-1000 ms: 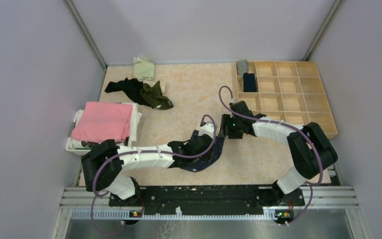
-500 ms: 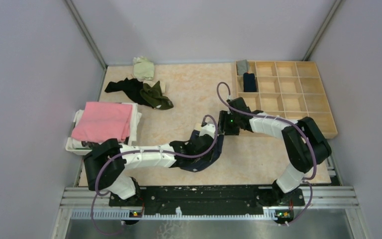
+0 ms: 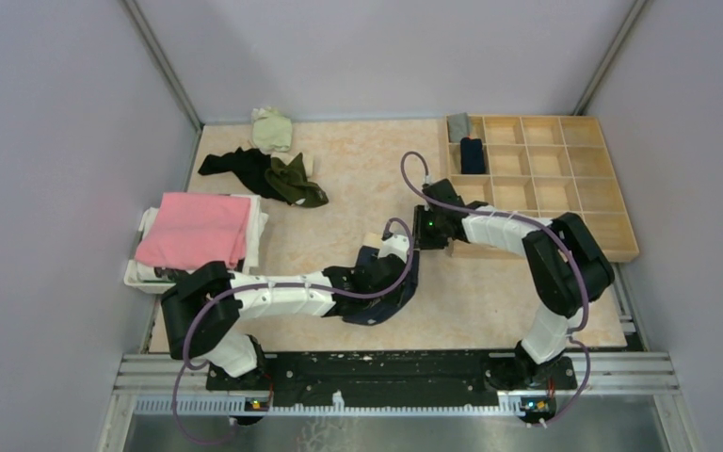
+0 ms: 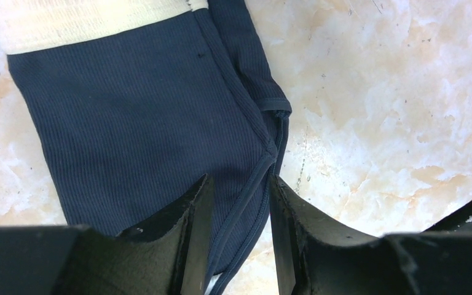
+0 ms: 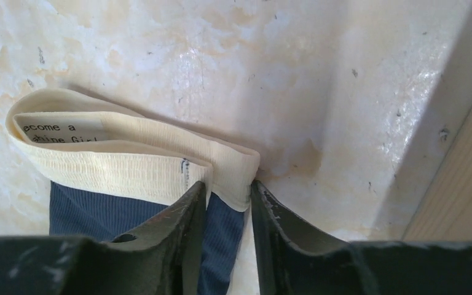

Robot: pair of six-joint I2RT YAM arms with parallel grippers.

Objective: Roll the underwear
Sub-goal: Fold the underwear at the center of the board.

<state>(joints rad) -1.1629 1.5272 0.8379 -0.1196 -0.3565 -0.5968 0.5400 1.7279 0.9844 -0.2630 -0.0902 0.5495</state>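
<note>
Navy ribbed underwear (image 4: 129, 123), cream waistband (image 5: 129, 169), folded narrow.

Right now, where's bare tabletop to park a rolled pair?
Free: back-centre table between the dark underwear pile and the wooden divider tray; near strip right of the navy briefs, below the tray. Crowded: left side, pink cloth and pile.

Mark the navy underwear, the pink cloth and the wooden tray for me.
navy underwear (image 4: 129, 123), left wrist view, ribbed navy panel.
pink cloth (image 3: 196, 231), top view, centre of folded top.
wooden tray (image 3: 538, 194), top view, bare middle compartment.
</note>
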